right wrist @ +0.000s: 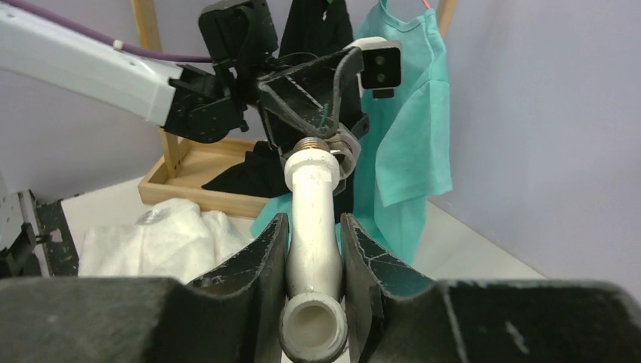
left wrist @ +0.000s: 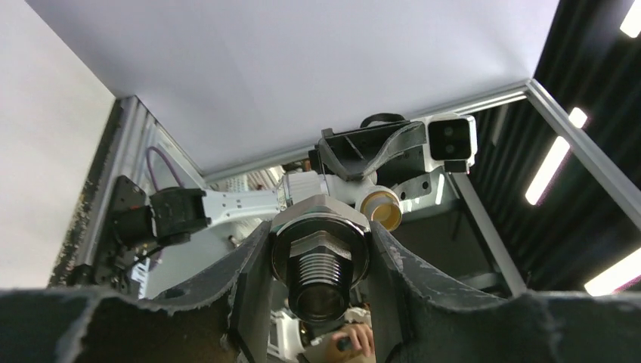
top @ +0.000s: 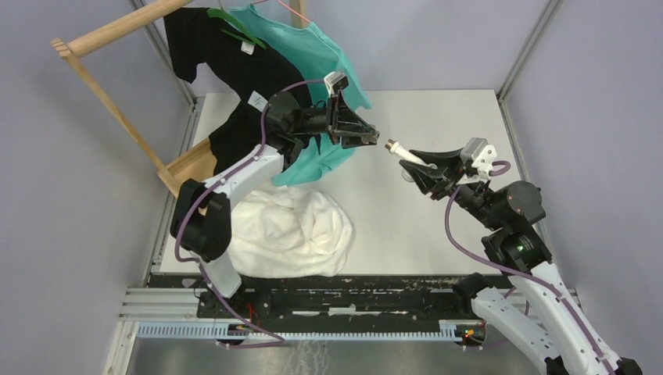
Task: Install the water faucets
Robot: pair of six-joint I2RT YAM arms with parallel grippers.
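The left gripper [top: 374, 139] is raised above the table [top: 438, 117], its jaws closed narrowly on the silver threaded fitting [left wrist: 321, 261]. In the left wrist view the fitting sits squarely between the two fingers with its threaded end towards the camera. The right gripper [top: 418, 164] faces it from the right, clamped tight on the white plastic spout [top: 400, 149], which it holds by the shaft with the brass-coloured threaded tip pointing at the left gripper. The right wrist view shows that tip just beside the fitting, a little to its left; whether the two touch cannot be told. Both parts hang in the air over the middle of the table. Behind the left arm a teal T-shirt [top: 313, 47] and a black T-shirt [top: 227, 62] hang from a wooden rack [top: 109, 101], and a crumpled white towel [top: 289, 230] lies near the left arm's base.
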